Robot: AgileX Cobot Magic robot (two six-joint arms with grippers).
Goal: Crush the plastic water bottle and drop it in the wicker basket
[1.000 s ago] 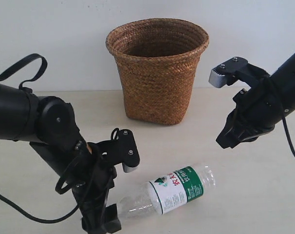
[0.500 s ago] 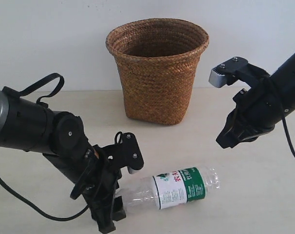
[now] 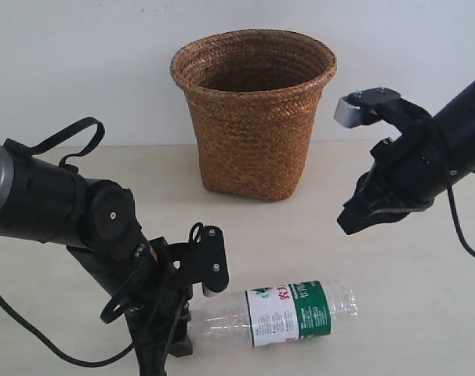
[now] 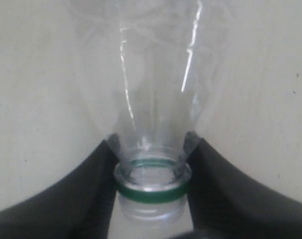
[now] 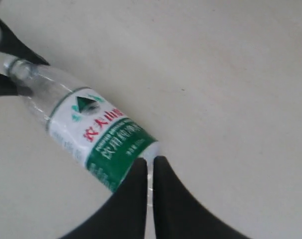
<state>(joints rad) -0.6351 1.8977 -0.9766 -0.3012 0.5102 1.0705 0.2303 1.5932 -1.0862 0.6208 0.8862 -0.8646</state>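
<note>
The plastic water bottle (image 3: 288, 312) lies on its side on the pale tabletop, its green-and-white label facing up and its clear body round. My left gripper (image 3: 186, 333) is shut on the bottle's neck. In the left wrist view its fingers (image 4: 91, 184) press either side of the green neck ring, and the plastic water bottle (image 4: 151, 89) stretches away from them. My right gripper (image 3: 349, 223) hangs in the air above the bottle's base end, shut and holding nothing. In the right wrist view the right gripper (image 5: 149, 162) shows over the plastic water bottle (image 5: 98, 129). The wicker basket (image 3: 253, 141) stands upright behind.
A pale wall rises right behind the basket. The left arm's black cables (image 3: 73, 133) loop above its wrist. Bare tabletop (image 3: 426, 298) stretches to the right of the bottle and between bottle and basket.
My left gripper has closed on the bottle's neck, and the bottle has swung to lie nearly level. The right gripper has shifted slightly left and tilted.
</note>
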